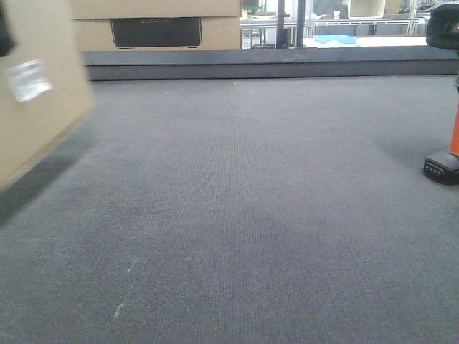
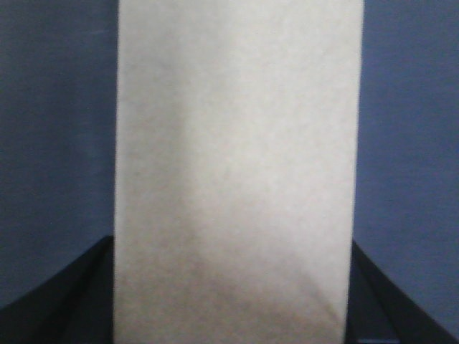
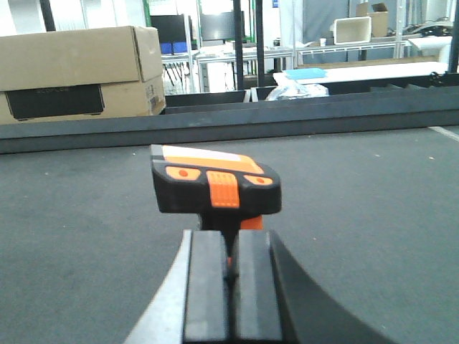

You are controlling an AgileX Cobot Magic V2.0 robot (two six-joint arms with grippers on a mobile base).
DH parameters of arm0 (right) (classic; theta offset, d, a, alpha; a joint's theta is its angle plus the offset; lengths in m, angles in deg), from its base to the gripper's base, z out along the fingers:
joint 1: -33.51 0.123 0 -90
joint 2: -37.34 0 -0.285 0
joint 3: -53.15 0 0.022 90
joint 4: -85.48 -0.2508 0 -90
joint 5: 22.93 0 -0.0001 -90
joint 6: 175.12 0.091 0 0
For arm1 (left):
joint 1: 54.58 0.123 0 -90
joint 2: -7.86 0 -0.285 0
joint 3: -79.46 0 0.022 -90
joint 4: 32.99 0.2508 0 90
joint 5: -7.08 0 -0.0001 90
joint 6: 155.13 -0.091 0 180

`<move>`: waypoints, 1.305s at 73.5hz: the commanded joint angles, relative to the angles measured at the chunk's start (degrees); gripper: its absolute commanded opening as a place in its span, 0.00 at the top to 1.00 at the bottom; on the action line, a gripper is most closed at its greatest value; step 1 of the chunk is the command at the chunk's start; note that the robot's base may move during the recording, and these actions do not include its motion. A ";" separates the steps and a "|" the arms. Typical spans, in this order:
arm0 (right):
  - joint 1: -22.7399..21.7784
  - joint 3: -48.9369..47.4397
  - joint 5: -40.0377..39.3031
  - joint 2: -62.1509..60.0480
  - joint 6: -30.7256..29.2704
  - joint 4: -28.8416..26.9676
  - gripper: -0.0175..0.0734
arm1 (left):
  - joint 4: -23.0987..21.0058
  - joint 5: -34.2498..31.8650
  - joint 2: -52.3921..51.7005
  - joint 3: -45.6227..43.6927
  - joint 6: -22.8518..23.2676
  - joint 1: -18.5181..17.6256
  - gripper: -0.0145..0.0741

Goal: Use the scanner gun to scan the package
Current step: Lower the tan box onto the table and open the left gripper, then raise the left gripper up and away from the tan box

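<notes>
Package fills the left edge of the front view, a plain tan cardboard box tilted off the grey mat with a small white label on its facing side (blurred, so nothing on it reads). Seen from the left wrist, that same tan face runs straight up the middle of the view, with the left gripper's dark fingers pressed at either side of its lower part, so the left gripper is clamped across the box's width. Across the mat from the package, at the right edge of the front view, the scanner gun shows its black ribbed foot close to the mat and an orange stem rising out of frame. The right wrist view shows the right gripper with its two black pads closed on nothing in front of the scanner, the dark head with orange buttons just above them. Beyond the package, past the mat's raised far edge, larger cardboard boxes with a black panel stand stacked.
</notes>
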 commanded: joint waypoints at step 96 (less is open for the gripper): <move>-0.20 -0.51 17.61 -17.98 -0.03 0.00 0.99 | -1.87 -6.55 -9.92 11.09 -7.44 9.02 0.19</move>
